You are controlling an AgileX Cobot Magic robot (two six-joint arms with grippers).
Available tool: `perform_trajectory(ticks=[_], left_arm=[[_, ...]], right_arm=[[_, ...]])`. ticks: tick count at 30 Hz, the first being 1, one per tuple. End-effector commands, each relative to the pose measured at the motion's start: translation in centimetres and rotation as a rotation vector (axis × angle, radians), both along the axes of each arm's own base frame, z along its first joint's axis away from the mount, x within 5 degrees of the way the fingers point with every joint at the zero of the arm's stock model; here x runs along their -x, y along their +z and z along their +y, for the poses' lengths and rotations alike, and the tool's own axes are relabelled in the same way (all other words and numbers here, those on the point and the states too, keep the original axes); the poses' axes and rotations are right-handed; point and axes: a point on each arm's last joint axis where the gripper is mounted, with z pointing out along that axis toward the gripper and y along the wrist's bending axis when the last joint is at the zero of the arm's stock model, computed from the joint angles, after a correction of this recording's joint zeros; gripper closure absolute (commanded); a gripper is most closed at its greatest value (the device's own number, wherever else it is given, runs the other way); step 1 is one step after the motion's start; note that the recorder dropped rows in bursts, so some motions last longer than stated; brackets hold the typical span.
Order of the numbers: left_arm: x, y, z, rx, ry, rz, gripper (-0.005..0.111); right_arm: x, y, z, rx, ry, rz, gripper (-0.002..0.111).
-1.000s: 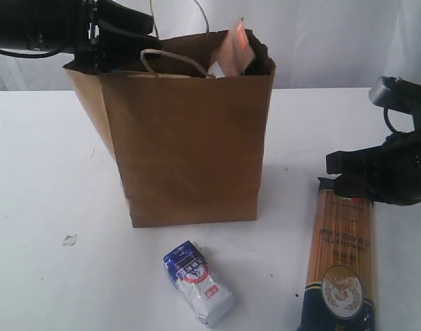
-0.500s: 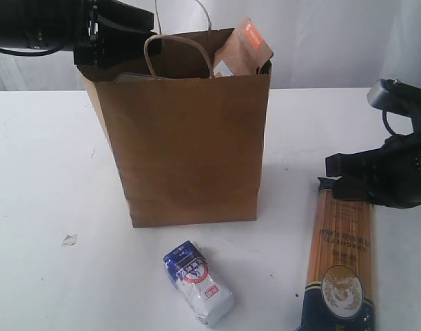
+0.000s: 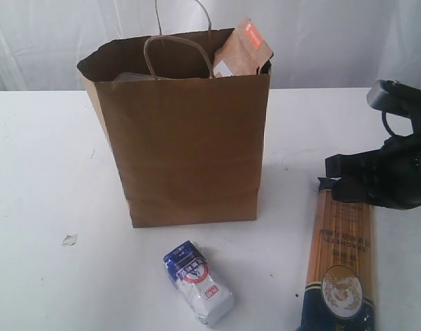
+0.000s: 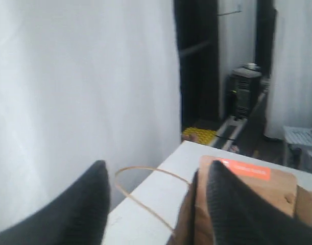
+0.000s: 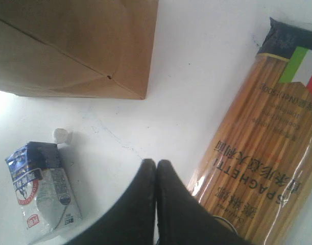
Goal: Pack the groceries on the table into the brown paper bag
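My right gripper [image 5: 156,163] is squeezed shut, empty; my left gripper [image 4: 157,171] gapes. I should grab the long spaghetti pack [image 3: 339,255], lower right, by its middle.

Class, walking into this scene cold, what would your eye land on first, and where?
The tall brown paper bag stands in the middle of the table, a brown pouch with orange label poking from its top right corner. Before it lies a blue-white pouch; to the right, a long spaghetti pack lies beside the shut right claw.
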Motion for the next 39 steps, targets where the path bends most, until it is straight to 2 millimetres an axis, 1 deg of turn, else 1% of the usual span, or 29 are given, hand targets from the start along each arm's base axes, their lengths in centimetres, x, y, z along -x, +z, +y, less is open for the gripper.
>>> perform_trajectory(ticks=[1, 2, 4, 5, 7, 8, 9, 10, 11, 12, 14, 15, 17, 18, 21, 24, 25, 27, 30, 33, 36, 39], left_arm=[[0.3, 1.8, 4.0, 0.094, 0.332, 0.162, 0.104], [0.0, 1.2, 5.0, 0.106, 0.422, 0.252, 0.107], [-0.2, -0.2, 6.3, 0.088, 0.547, 0.428, 0.107], [-0.3, -1.0, 7.0, 0.077, 0.636, 0.528, 0.107], [-0.1, -2.7, 8.9, 0.019, 0.876, 0.696, 0.107], [0.1, -3.2, 9.7, 0.009, 0.978, 0.753, 0.107], [0.5, -3.6, 10.5, -0.016, 1.077, 0.773, 0.107], [0.9, -3.7, 10.7, -0.04, 1.099, 0.742, 0.107], [1.9, -3.8, 10.6, -0.057, 1.096, 0.683, 0.107], [2.9, -3.4, 10.3, -0.057, 1.092, 0.627, 0.107], [5.6, -3.5, 9.9, -0.046, 1.1, 0.534, 0.107], [6.8, -4.2, 9.8, -0.035, 1.108, 0.513, 0.107], [10.1, -5.3, 9.3, 0.001, 1.126, 0.436, 0.107], [11.5, -6.0, 9.2, 0.013, 1.132, 0.412, 0.107], [16.2, -9.1, 8.5, 0.051, 1.147, 0.356, 0.107], [20.9, -12.1, 7.7, 0.184, 1.155, 0.325, 0.107], [22.2, -12.7, 7.5, 0.241, 1.154, 0.3, 0.107], [24.4, -13.3, 7.2, 0.34, 1.141, 0.233, 0.107], [26.6, -13.3, 6.8, 0.364, 1.124, 0.131, 0.107], [27.8, -13.7, 6.4, 0.294, 1.117, 0.116, 0.107], [28.3, -15.0, 6.0, 0.195, 1.089, 0.222, 0.107], [28.6, -16.5, 5.6, 0.123, 1.044, 0.373, 0.107]], right_arm=[[0.0, -0.1, -0.2, 0.011, 0.001, -0.009, 0.108], [0.0, -0.2, -0.3, 0.027, 0.009, -0.01, 0.108], [0.1, -0.3, -0.5, 0.076, 0.035, -0.013, 0.108], [0.1, -0.4, -0.7, 0.109, 0.05, -0.014, 0.108], [0.2, -0.6, -0.9, 0.158, 0.073, -0.019, 0.108], [0.2, -0.6, -1.0, 0.174, 0.079, -0.019, 0.108], [0.2, -0.6, -1.1, 0.186, 0.082, -0.024, 0.108], [0.1, -0.6, -1.1, 0.189, 0.08, -0.029, 0.108], [0.1, -0.6, -1.2, 0.19, 0.077, -0.035, 0.108], [0.0, -0.6, -1.2, 0.191, 0.074, -0.038, 0.108], [-0.1, -0.6, -1.3, 0.19, 0.048, -0.04, 0.108], [-0.1, -0.6, -1.4, 0.192, 0.031, -0.035, 0.108], [-0.1, -0.6, -1.7, 0.209, -0.007, -0.016, 0.108], [-0.1, -0.6, -1.8, 0.214, -0.027, -0.006, 0.108], [-0.1, -0.5, -2.3, 0.278, -0.025, 0.019, 0.108], [-0.2, -0.1, -2.5, 0.34, 0.025, 0.072, 0.108], [-0.3, 0.1, -2.6, 0.353, 0.04, 0.093, 0.108], [-0.8, 0.2, -2.6, 0.368, 0.066, 0.158, 0.108], [-2.0, -0.2, -2.5, 0.361, 0.066, 0.27, 0.108], [-3.4, -1.6, -2.3, 0.361, 0.073, 0.334, 0.108], [-4.4, -3.1, -2.3, 0.358, 0.065, 0.392, 0.108], [-4.7, -4.0, -2.2, 0.359, 0.07, 0.429, 0.108]])
